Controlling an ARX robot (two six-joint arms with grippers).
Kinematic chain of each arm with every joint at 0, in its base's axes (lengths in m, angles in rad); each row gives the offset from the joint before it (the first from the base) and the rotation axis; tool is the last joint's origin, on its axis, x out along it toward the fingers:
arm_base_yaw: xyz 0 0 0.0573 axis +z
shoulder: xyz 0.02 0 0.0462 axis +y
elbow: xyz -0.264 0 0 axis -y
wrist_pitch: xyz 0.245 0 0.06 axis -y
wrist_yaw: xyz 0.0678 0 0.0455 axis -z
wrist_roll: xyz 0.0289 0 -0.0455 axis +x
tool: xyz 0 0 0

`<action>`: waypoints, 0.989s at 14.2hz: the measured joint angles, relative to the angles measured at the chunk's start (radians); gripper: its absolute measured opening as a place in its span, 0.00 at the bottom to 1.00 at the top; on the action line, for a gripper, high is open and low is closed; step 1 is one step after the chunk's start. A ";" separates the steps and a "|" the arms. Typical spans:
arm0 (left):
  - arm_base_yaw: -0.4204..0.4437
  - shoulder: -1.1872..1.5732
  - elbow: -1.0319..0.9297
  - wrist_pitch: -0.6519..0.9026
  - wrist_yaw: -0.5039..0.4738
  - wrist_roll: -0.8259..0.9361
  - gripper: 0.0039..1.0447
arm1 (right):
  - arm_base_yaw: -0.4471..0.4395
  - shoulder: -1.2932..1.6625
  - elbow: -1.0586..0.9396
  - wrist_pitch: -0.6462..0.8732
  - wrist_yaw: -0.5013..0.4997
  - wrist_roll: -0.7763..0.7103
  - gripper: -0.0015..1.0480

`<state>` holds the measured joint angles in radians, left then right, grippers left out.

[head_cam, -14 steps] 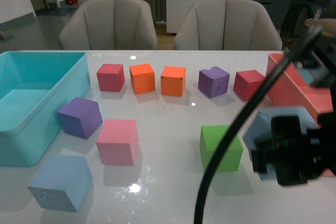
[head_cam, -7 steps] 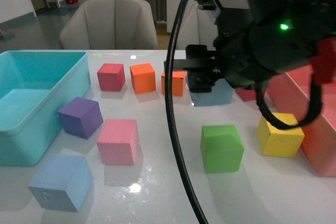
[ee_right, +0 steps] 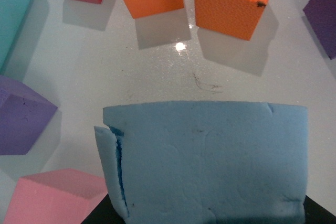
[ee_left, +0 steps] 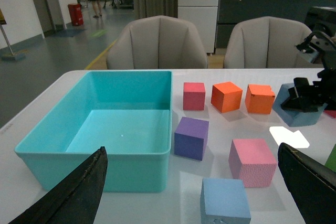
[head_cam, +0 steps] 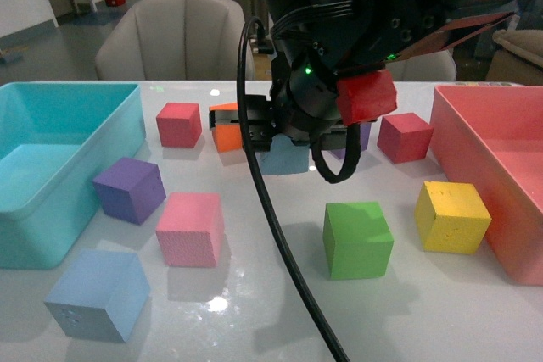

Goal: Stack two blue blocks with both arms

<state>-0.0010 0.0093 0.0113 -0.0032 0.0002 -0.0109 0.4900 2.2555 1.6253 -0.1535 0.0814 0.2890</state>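
Carried leftward since earlier, the steel-blue block (head_cam: 284,160) is clamped in the right gripper (head_cam: 293,137), over mid-table; the left gripper (ee_left: 194,187) is spread empty. The pale blue block (head_cam: 97,294) could be knocked by the trailing cable (head_cam: 297,279).

An office-like lounge: beige armchairs (ee_left: 160,40) behind a white table (ee_left: 186,203), dark counter (ee_left: 262,6) beyond.

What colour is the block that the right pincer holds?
The block is dusty blue, seen best in the right wrist view.
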 joint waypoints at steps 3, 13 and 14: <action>0.000 0.000 0.000 0.000 0.000 0.000 0.94 | 0.021 0.217 0.257 -0.169 0.040 0.097 0.42; 0.000 0.000 0.000 0.000 0.000 0.000 0.94 | 0.027 0.323 0.412 -0.325 0.100 0.204 0.42; 0.000 0.000 0.000 0.000 0.000 0.000 0.94 | 0.027 0.324 0.412 -0.323 0.100 0.208 0.41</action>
<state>-0.0010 0.0093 0.0113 -0.0032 0.0002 -0.0109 0.5171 2.5793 2.0369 -0.4763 0.1818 0.4969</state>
